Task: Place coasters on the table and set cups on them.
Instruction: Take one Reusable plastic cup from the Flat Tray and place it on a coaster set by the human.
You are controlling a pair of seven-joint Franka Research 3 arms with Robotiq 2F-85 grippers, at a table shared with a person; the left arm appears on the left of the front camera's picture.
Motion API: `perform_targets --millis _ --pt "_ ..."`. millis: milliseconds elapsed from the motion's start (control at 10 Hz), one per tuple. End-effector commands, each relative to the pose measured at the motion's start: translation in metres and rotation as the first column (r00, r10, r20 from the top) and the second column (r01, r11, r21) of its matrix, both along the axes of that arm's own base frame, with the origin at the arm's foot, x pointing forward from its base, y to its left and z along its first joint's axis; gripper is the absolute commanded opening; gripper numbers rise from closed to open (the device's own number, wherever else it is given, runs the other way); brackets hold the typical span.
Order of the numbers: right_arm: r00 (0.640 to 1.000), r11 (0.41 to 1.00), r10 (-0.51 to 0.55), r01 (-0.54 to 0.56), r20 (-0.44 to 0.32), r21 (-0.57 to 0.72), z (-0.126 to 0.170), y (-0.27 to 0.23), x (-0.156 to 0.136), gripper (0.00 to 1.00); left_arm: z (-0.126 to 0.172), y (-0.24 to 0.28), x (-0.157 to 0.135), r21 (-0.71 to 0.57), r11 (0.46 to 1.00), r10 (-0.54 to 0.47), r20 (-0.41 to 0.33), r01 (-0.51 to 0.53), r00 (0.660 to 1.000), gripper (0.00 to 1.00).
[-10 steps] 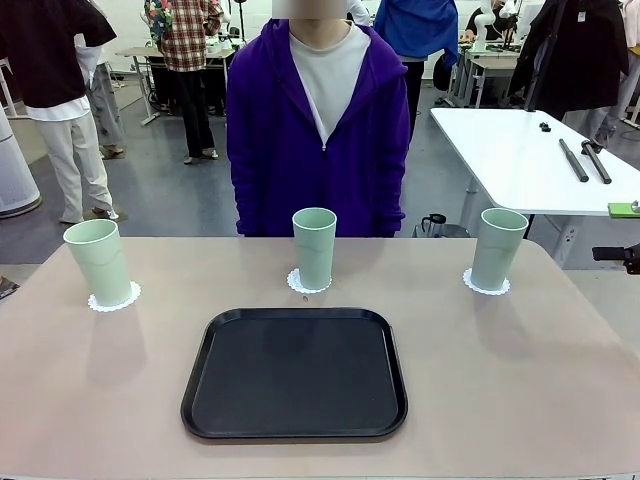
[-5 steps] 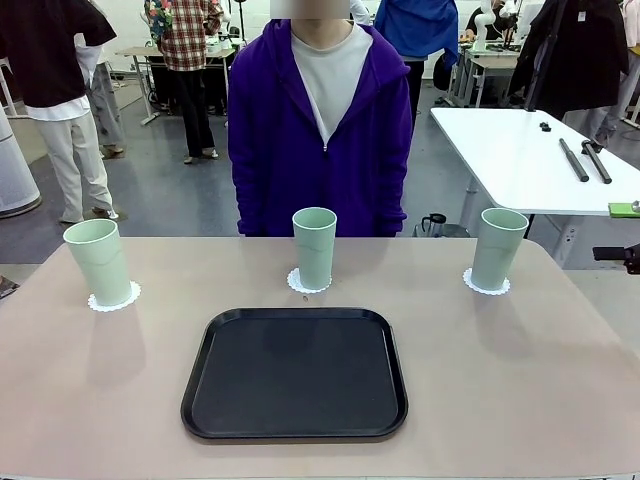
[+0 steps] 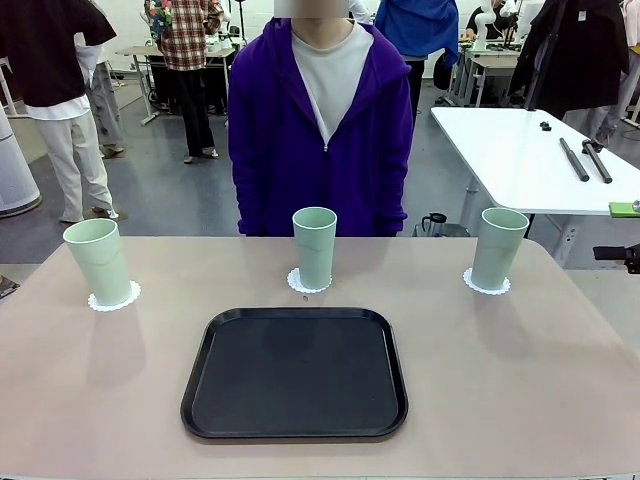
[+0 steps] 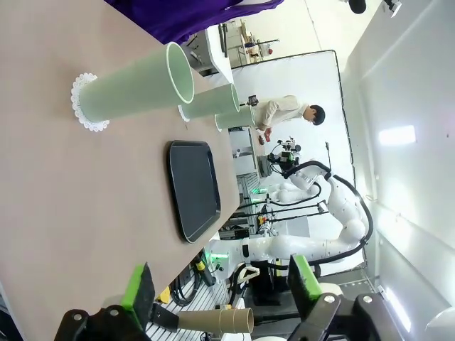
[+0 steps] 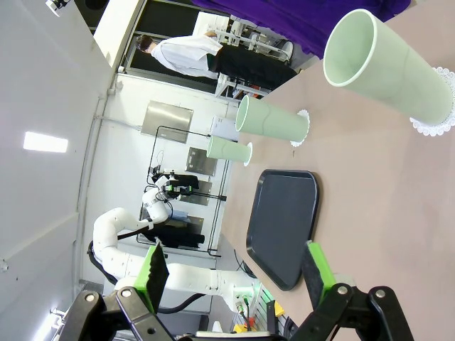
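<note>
1. While you look along both wrists, the large beige-tan table lies ahead of each gripper.
2. Your black rounded-square plastic tray sits mid-table, beyond both.
3. Three tall mint-green plastic cups stand upright on white scalloped round coasters, well apart from either gripper.
4. Left gripper and right gripper: jaws wide, empty.

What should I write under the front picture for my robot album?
Three green cups stand on white coasters on the table, behind an empty black tray.
</note>
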State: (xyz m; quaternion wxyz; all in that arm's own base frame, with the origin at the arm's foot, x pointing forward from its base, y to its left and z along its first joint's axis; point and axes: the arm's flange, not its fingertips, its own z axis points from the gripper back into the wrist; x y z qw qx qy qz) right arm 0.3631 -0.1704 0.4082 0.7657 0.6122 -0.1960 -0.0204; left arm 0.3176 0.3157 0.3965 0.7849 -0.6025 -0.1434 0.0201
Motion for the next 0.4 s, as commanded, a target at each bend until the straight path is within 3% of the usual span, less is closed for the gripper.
perform_targets --millis 0,300 --pt "1.000 1.000 -0.009 0.009 0.005 0.002 0.0001 0.0012 0.0008 1.00 0.0002 0.0005 -0.0021 -0.001 1.000 0.004 0.000 -0.004 1.000 1.00" --pt "1.000 1.000 -0.009 0.009 0.005 0.002 0.0001 0.0012 0.0008 1.00 0.0002 0.0005 -0.0021 -0.001 1.000 0.004 0.000 -0.004 1.000 1.00"
